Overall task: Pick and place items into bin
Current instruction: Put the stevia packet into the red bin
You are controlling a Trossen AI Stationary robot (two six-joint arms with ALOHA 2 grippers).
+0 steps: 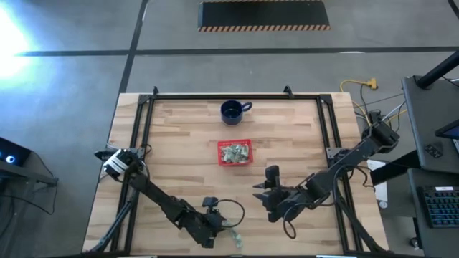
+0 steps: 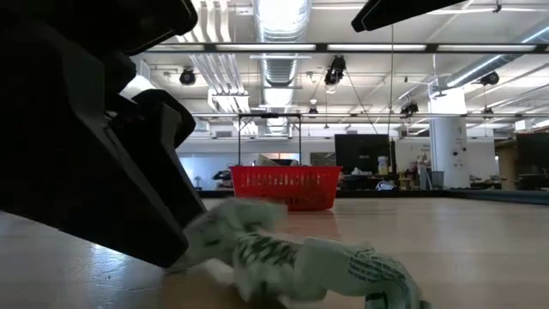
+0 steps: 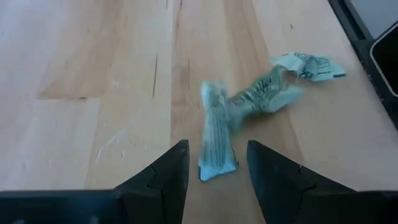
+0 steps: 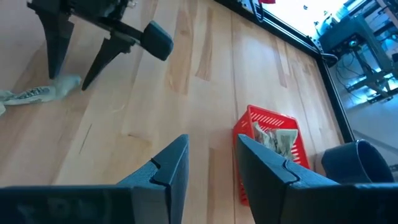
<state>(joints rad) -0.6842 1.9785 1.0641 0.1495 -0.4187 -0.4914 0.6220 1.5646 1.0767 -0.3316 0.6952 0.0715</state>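
— Pale green, crumpled, lying at the near edge of the desk — is that the piece the left arm is after?

— I'd say so. The left pincer is down over the wrapper, fingers apart, one on each side of its nearer end. Nothing is gripped yet; the fingers stand clear of the paper. A second wrapper lies just beyond, touching or nearly touching the first.

— Why straddle the end rather than the middle?

— My guess: the strip runs away from the wrist there, so the fingers can close across its narrow width without catching the neighbour.

— And the bin?

— Mid-desk, well apart from that pincer. The red bin already holds a heap of wrappers, with the blue mug behind it toward the far edge.

— The right arm?

— Its pincer hangs over bare wood between the bin and the near edge, fingers part open and empty. Its wrist camera looks toward the bin, so I judge it is waiting out of the left arm's way.

— What could go wrong?

— Light paper may slide or spring out as the fingers close, or drag the second piece along.
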